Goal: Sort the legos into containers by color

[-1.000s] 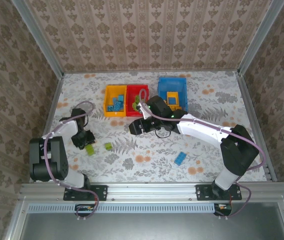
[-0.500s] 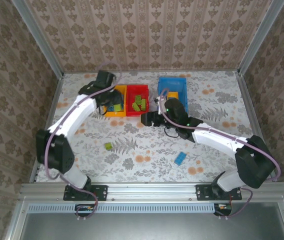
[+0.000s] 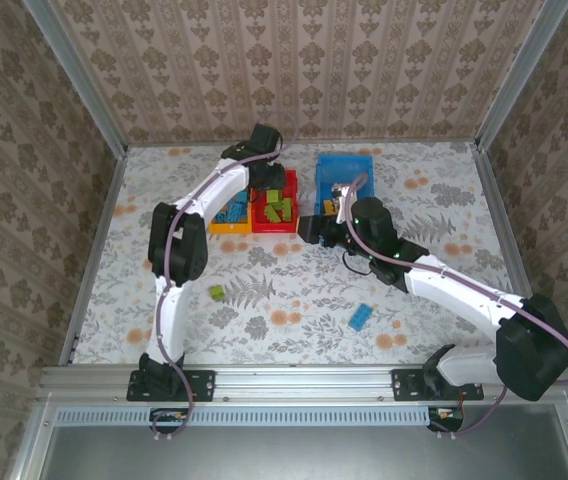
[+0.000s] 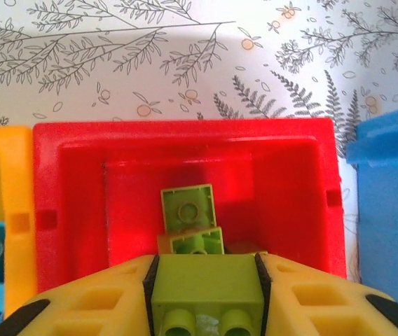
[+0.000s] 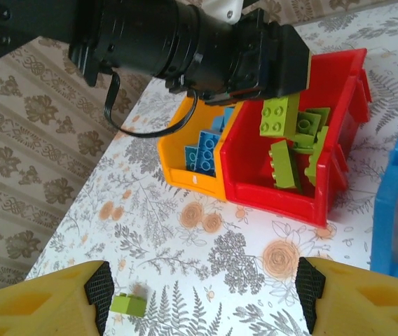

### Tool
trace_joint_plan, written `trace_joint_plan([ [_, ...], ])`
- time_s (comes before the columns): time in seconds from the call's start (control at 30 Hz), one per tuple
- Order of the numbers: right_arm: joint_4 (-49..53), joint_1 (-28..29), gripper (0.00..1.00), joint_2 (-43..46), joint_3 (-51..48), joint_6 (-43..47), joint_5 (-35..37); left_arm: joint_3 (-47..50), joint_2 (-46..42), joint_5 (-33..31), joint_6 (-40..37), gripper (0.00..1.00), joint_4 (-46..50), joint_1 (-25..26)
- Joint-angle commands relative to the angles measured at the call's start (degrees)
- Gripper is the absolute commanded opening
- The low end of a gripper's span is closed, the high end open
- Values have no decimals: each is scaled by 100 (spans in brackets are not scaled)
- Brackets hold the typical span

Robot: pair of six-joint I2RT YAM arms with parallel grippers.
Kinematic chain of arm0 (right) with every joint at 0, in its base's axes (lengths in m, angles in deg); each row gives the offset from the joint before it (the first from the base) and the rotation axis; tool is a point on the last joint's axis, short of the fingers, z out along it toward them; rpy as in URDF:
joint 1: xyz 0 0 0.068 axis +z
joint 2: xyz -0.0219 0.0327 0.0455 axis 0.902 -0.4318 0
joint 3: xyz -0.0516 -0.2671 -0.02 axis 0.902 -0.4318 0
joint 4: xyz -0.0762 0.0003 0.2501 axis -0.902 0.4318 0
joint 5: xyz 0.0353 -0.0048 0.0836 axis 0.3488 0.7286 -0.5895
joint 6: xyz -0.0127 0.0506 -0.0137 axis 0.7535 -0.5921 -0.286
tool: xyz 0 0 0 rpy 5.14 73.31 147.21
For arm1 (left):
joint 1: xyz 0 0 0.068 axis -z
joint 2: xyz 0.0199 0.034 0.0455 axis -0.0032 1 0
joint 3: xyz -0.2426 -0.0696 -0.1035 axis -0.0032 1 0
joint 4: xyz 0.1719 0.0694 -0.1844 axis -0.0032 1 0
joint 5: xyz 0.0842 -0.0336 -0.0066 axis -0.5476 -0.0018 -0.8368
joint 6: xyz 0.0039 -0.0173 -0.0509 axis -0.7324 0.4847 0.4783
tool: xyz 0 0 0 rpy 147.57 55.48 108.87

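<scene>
My left gripper (image 4: 206,294) is shut on a lime green lego (image 4: 207,280) and hangs over the red container (image 4: 185,129), where other green legos (image 4: 186,207) lie. From above, this gripper (image 3: 270,188) sits over the red container (image 3: 274,228). My right gripper (image 5: 204,301) is open above the table in front of the containers, nothing between its fingers (image 5: 101,292). It is seen from above as the right gripper (image 3: 310,231). A loose green lego (image 3: 218,292) and a blue lego (image 3: 361,316) lie on the table. The yellow container (image 3: 226,226) holds blue legos.
The blue container (image 3: 344,160) stands right of the red one with a yellow lego inside. All three containers sit side by side at the back of the table. The left arm (image 5: 185,42) stretches across above the yellow and red containers.
The left arm has carried the green lego from the table's left side, past the yellow container, to above the red one. The right gripper has drawn back to the right.
</scene>
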Motion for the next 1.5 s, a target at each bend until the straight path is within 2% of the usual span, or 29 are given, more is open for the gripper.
trace_joint_plan([
  [0.0, 74, -32, 74, 217, -163, -128, 146, -352, 13, -226, -205, 46, 359, -3],
  [0.03, 78, -37, 75, 232, -181, -148, 144, -355, -15, -267, -205, 52, 392, 11],
  [0.13, 128, -32, 75, 184, -184, -150, 39, -352, -165, -441, -261, 60, 471, 103],
  [0.27, 403, 9, 75, 15, -51, 44, -109, -249, -561, -689, -297, 57, 539, 259],
  [0.4, 1233, 382, 72, -504, 538, 840, -92, 404, -1381, -873, -187, 51, 336, 409],
  [0.53, 1566, 883, 70, -1428, 1165, 1376, -186, 1567, -2695, -1146, 138, 50, 271, 369],
  [0.67, 1819, 1501, 71, -2307, 1868, 1877, -248, 3222, -4243, -1002, 702, 53, 346, -32],
  [0.83, 1932, 2016, 72, -3287, 2566, 1834, -172, 5127, -6251, -764, 1127, 58, 736, -738],
  [0.97, 2027, 2379, 75, -3945, 3202, 1836, -164, 5993, -7617, -681, 1188, 60, 1386, -1039],
  [1.07, 2292, 2569, 76, -4420, 3684, 1711, -57, 6206, -8255, -666, 1219, 61, 1936, -1123],
  [1.27, 2687, 2644, 79, -5113, 4393, 1059, 203, 6241, -8804, -655, 1170, 63, 2532, -1188],
  [1.47, 2807, 2669, 73, -5573, 4884, 919, 256, 6201, -8924, -575, 1067, 63, 2690, -1214],
])
